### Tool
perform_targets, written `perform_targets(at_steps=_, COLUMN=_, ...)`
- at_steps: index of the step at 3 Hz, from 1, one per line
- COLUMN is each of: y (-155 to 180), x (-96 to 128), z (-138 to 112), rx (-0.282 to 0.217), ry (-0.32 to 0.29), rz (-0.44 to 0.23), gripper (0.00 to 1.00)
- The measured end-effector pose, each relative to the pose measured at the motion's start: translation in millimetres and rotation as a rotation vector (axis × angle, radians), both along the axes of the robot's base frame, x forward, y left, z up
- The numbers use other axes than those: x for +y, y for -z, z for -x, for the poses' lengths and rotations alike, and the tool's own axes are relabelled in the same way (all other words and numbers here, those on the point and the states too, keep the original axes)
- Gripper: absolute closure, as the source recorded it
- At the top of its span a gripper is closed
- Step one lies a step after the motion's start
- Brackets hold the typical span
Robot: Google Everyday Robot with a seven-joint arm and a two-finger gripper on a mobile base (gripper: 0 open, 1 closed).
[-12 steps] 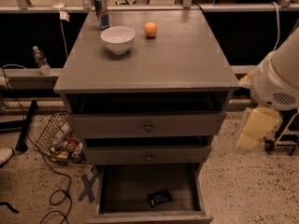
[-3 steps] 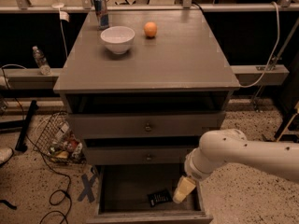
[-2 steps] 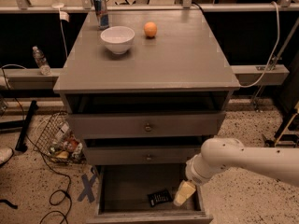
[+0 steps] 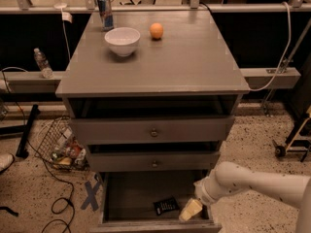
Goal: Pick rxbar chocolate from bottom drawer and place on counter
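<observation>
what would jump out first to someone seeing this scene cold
The pale robot arm at lower right stands out, its gripper down in the open bottom drawer, just right of the black rxbar chocolate. On the counter, a white bowl, an orange and a can sit near the back.

the one camera sits high in front of the drawer cabinet (image 4: 150, 130) and tilts steeply down toward its front, so the grey worktop (image 4: 184, 57) fills the upper middle of the view and the open bottom drawer (image 4: 131, 193) lies at the lower edge, its front partly cut off. it stands back far enough to take in the whole cabinet, the rail (image 4: 252, 7) behind it and the speckled floor (image 4: 252, 140) on both sides. the gripper (image 4: 191, 210), on a pale arm (image 4: 257, 181) crossing the lower right corner, hangs over the drawer's front right part, near the bottom edge.
</observation>
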State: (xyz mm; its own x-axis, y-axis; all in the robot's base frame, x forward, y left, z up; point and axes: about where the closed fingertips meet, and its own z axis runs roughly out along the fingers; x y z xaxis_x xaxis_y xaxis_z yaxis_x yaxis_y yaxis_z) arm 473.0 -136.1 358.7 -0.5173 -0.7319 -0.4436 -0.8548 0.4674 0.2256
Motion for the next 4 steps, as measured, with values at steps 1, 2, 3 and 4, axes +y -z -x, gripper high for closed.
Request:
perform_targets(at_steps=1, y=33, x=5, z=19, rx=0.056, ry=0.013, rz=-0.026, gripper=0.00)
perform_targets(at_steps=2, y=29, x=6, z=18, rx=0.052, ry=0.007, rz=-0.022, gripper=0.00)
perform_targets(at_steps=3, y=44, x=9, z=13, rx=0.021, ry=0.001, rz=-0.045, gripper=0.00)
perform_targets(at_steps=4, y=72, x=24, z=1, rx=0.000, ry=-0.057, rz=-0.095, gripper=0.00)
